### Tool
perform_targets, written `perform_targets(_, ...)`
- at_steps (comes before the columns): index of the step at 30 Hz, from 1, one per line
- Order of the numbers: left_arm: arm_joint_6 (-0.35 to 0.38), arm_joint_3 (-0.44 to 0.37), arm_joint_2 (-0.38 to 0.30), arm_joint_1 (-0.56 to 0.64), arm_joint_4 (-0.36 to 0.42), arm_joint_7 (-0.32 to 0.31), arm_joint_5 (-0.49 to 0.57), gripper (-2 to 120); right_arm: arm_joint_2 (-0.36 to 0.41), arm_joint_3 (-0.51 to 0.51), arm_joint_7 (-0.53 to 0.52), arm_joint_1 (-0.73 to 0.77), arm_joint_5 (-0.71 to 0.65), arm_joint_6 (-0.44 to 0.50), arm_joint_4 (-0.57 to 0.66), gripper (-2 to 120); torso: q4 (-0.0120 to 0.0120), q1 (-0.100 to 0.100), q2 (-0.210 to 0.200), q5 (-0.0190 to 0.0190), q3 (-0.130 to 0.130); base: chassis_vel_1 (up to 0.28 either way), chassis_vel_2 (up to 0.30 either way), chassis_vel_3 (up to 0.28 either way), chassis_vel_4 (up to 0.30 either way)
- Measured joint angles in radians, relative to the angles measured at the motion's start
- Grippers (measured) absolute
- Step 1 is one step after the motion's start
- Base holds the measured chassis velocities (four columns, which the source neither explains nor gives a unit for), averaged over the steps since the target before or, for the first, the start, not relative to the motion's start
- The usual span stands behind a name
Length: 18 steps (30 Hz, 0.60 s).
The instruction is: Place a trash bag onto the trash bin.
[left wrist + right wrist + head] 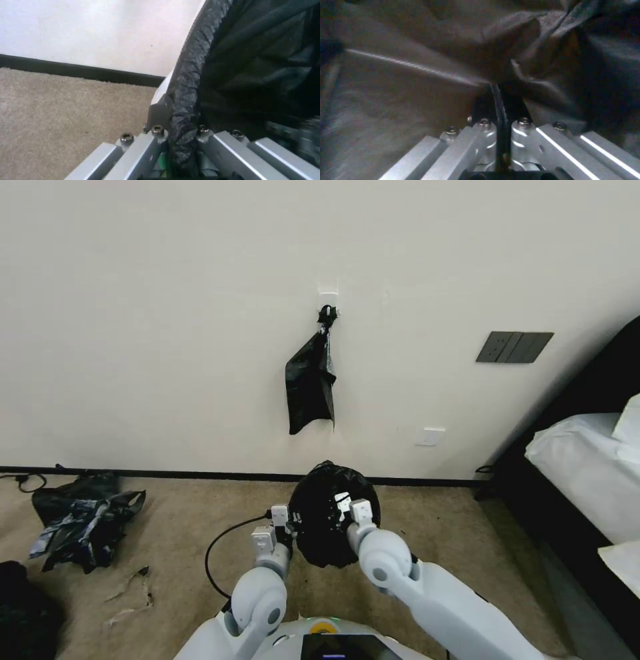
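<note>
**Both claws pinched the bag at the bin's mouth**

The trash bin (pixel 161 87) stood on the carpet (pixel 180 520) near the wall, directly in front of the robot, with only a sliver of its cream side visible in the left wrist view. The trash bag (pixel 331 513) already covered its mouth and draped over its sides, hiding the bin from the head camera.

The left claw (pixel 181 130) was closed on the bag's rolled edge at the bin's left side, with that edge running straight between its fingers. The right claw (pixel 498 110) was clamped on a thin fold of the plastic near the middle of the bin's mouth.

A spare black bag (pixel 311 383) hung from a wall hook above, apart from the work.
</note>
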<state>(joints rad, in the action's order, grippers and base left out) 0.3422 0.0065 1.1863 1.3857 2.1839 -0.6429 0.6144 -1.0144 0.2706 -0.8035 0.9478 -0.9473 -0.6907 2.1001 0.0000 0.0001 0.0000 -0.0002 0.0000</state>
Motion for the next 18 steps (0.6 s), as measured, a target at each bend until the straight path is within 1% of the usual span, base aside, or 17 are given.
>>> perform_targets(1, 0.0, 0.0, 0.0, 0.0, 0.0, 0.0, 0.0, 0, 0.0, 0.0, 0.0, 0.0, 0.0, 0.0, 0.0, 0, 0.0, 0.0, 0.0, 0.0, 0.0, 0.0, 0.0, 0.0, 0.0)
perform_targets(4, 0.0, 0.003, 0.004, 0.006, 0.006, -0.001, -0.001, 0, -0.021, 0.01, -0.001, -0.01, 0.039, -0.011, -0.066, 0, -0.0002, 0.0, 0.0, 0.0, 0.0, 0.0, 0.0, 0.0, 0.0)
perform_targets(6, 0.0, 0.003, 0.004, 0.007, 0.009, -0.001, -0.001, 0, -0.029, 0.011, -0.001, -0.011, 0.045, -0.012, -0.082, 0, -0.0002, 0.0, 0.0, 0.0001, 0.0, 0.0, 0.0, 0.0, 0.0)
perform_targets(7, 0.0, 0.004, 0.005, 0.009, 0.014, -0.001, -0.001, 0, -0.045, 0.014, -0.001, -0.011, 0.053, -0.014, -0.105, 0, 0.0, 0.0, 0.0, 0.0003, 0.0, 0.0, 0.0, 0.0, 0.0)
perform_targets(13, 0.0, 0.006, 0.005, 0.014, 0.02, 0.0, -0.001, 0, -0.078, 0.028, 0.001, -0.011, 0.074, -0.016, -0.147, 0, 0.0, 0.0, 0.0, 0.0002, 0.0, 0.0, 0.0, 0.0, 0.0)
perform_targets(18, 0.0, 0.005, 0.002, 0.027, 0.031, 0.003, -0.001, 0, -0.089, 0.031, 0.003, -0.015, 0.077, -0.016, -0.178, 0, -0.0001, 0.0, 0.0, 0.0001, 0.0, 0.0, 0.0, 0.0, 0.0)
